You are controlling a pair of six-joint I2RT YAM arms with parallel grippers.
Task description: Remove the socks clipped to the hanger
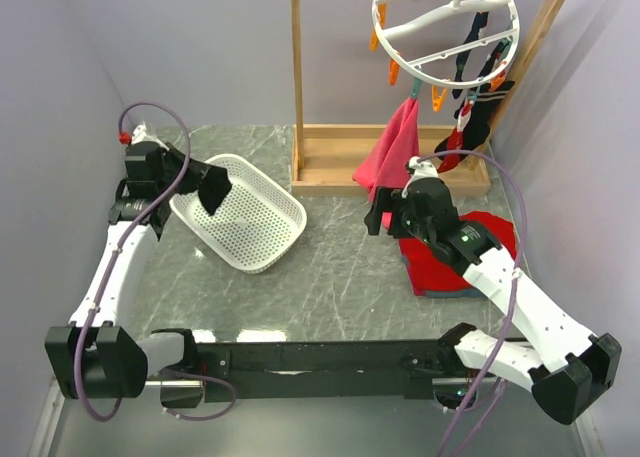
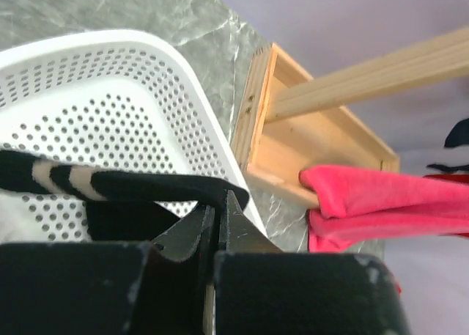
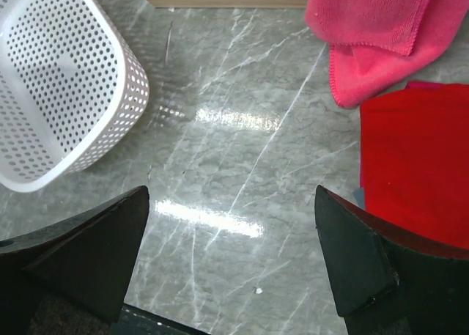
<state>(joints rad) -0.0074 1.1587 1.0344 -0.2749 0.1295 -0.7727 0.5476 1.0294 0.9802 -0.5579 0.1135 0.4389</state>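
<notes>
Holding one striped sock over the white basket, the left claw is clamped on it.
The right claw is wide apart above the grey surface, near the red cloth. Other dark socks hang clipped on the hanger, far right.

A glossy, marble-veined grey tabletop reflects light beside a smooth white perforated plastic basket, a pale bare-wood rack, a fleecy pink towel, a matt red cloth and a soft knit black sock.
</notes>
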